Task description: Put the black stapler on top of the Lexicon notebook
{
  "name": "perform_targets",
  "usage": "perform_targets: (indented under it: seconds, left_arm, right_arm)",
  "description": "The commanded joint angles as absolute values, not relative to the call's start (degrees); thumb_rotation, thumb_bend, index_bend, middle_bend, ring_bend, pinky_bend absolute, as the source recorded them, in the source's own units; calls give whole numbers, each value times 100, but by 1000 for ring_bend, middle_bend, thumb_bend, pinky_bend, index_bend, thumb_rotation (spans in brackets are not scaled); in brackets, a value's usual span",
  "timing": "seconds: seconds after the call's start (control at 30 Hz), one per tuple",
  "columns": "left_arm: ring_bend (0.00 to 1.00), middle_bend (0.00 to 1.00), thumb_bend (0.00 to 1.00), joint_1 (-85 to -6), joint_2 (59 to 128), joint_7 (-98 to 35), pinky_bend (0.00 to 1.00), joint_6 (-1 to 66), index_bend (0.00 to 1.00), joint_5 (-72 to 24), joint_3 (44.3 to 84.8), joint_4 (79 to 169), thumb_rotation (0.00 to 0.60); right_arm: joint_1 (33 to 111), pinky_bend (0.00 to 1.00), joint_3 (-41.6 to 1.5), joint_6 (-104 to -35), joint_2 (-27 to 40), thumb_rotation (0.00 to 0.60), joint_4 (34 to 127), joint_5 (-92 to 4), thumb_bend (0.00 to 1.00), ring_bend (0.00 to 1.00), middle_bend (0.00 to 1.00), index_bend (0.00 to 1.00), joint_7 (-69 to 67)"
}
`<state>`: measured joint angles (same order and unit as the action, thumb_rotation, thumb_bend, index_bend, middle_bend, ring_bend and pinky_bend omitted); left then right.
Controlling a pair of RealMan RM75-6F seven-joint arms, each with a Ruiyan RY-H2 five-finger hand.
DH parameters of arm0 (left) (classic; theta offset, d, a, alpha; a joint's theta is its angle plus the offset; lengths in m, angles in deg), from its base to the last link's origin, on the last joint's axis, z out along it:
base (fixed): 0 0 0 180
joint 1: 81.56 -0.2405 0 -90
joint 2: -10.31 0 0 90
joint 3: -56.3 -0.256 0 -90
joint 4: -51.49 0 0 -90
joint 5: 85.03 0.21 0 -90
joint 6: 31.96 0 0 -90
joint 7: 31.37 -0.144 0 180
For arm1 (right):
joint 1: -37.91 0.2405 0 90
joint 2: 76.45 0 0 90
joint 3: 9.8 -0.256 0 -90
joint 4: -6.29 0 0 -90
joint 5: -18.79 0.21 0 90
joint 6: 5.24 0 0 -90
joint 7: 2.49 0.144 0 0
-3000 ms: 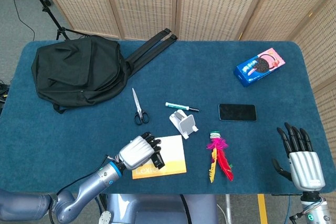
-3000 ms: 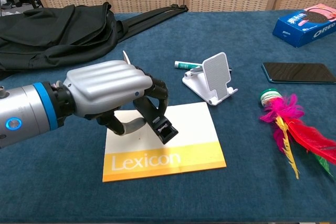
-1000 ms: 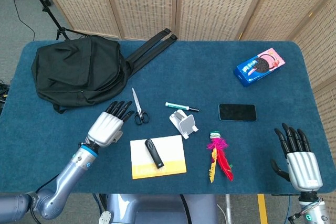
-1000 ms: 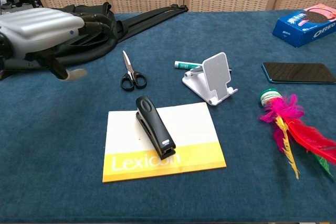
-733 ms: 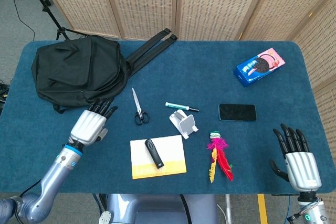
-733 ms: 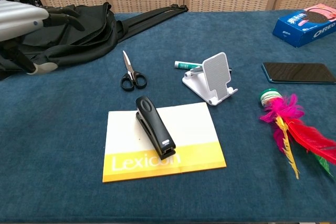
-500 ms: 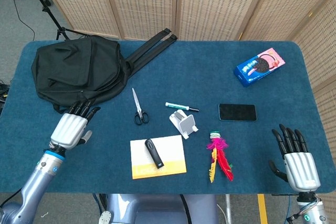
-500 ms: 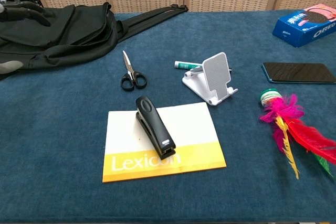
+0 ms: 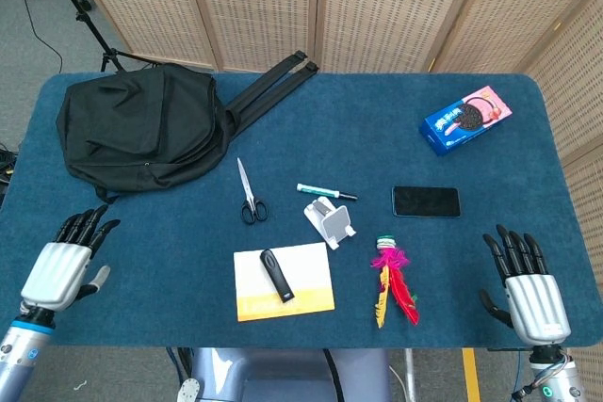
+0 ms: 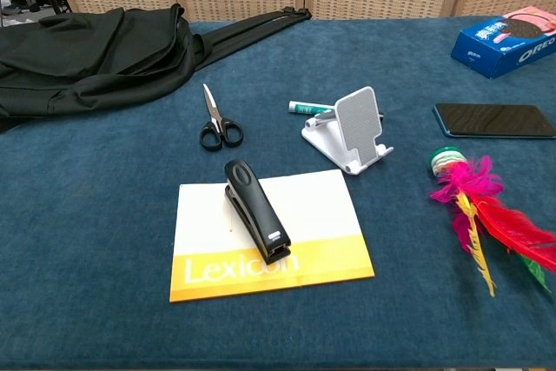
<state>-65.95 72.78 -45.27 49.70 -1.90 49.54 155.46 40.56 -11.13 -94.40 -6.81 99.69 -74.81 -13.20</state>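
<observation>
The black stapler (image 9: 276,274) (image 10: 256,209) lies flat on the white and yellow Lexicon notebook (image 9: 306,281) (image 10: 321,232), at its left half, near the table's front edge. My left hand (image 9: 62,269) hovers at the front left corner of the table, far from the notebook, fingers spread and holding nothing. My right hand (image 9: 528,288) is at the front right corner, fingers spread and empty. Neither hand shows in the chest view.
Black backpack (image 9: 141,129) at the back left. Scissors (image 9: 248,193), a green marker (image 9: 325,192) and a white phone stand (image 9: 332,220) sit behind the notebook. Black phone (image 9: 426,201), feather toy (image 9: 391,281) and Oreo box (image 9: 466,119) lie to the right.
My left hand let go of the stapler on the notebook and drew back left to the table's front corner, leaving the chest view. The right hand barely moved.
</observation>
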Motion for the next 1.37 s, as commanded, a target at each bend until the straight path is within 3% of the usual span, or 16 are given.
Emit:
perform_targets:
  seconds: [0.03, 0.83, 1.37]
  left_arm:
    - [0, 0, 375, -6839, 7336, -4464, 98, 5109, 154, -112, 4839, 15438, 600]
    - [0, 0, 392, -7451, 7584, -4255, 98, 5648, 154, 474, 5015, 15149, 600]
    - [0, 0, 392, -7559, 7646, -4371, 98, 5542, 154, 457, 5175, 15129, 600]
  right_arm:
    - [4054, 0, -1109, -9445, -687, 600, 9972, -7489, 337, 0, 0, 67, -1309]
    - [4068, 0, -1039, -9399, -694, 600, 9996, -7575, 337, 0, 0, 68, -1302]
    - [4107, 0, -1015, -9273, -625, 600, 9971, -7536, 337, 0, 0, 67, -1401]
